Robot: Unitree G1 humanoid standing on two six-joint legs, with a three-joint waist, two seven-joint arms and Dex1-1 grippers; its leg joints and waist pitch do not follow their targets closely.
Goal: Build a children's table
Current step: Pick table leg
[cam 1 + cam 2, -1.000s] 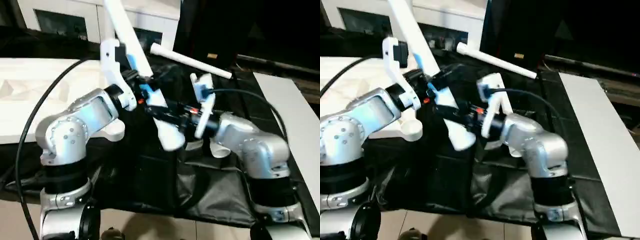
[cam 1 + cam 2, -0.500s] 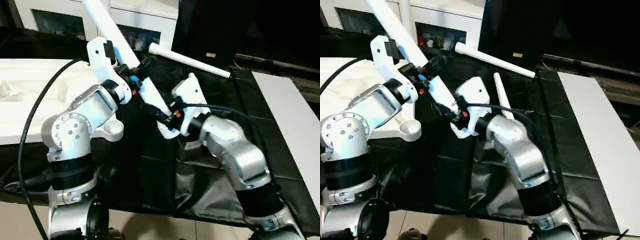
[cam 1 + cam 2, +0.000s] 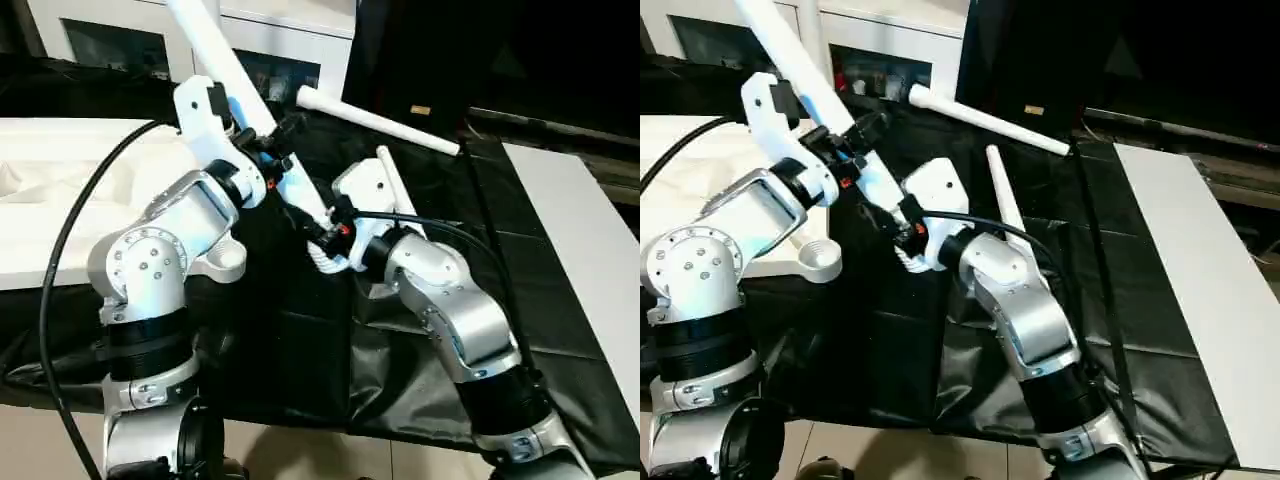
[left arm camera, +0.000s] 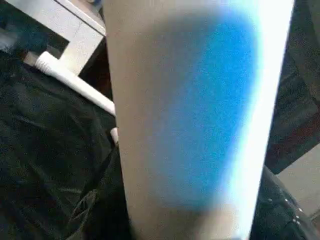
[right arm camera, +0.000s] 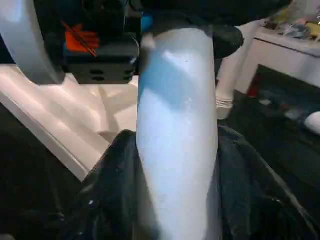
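A long white tapered table leg (image 3: 215,50) slants from the top of the picture down to its ribbed end above the black cloth. My left gripper (image 3: 278,160) is shut on its middle, and the leg (image 4: 190,120) fills the space between that gripper's fingers. My right gripper (image 3: 328,238) is shut on the lower end, just above the ribs; the leg (image 5: 177,150) rises straight ahead of it. The white tabletop (image 3: 60,190) lies at the left, ribbed side up, with a round corner socket (image 3: 226,262) beside my left forearm. Two more legs lie on the cloth, one (image 3: 385,122) far and one (image 3: 392,180) behind my right wrist.
A black cloth (image 3: 300,350) covers the floor under both arms. A white cabinet with dark glass doors (image 3: 290,40) stands at the back. A flat white panel (image 3: 590,240) lies along the right edge. A black cable (image 3: 60,260) loops by my left arm.
The head view has hardly shifted. My right forearm has turned and come up closer along the leg's lower end. The leg leans further to the left than a second ago, held by both grippers.
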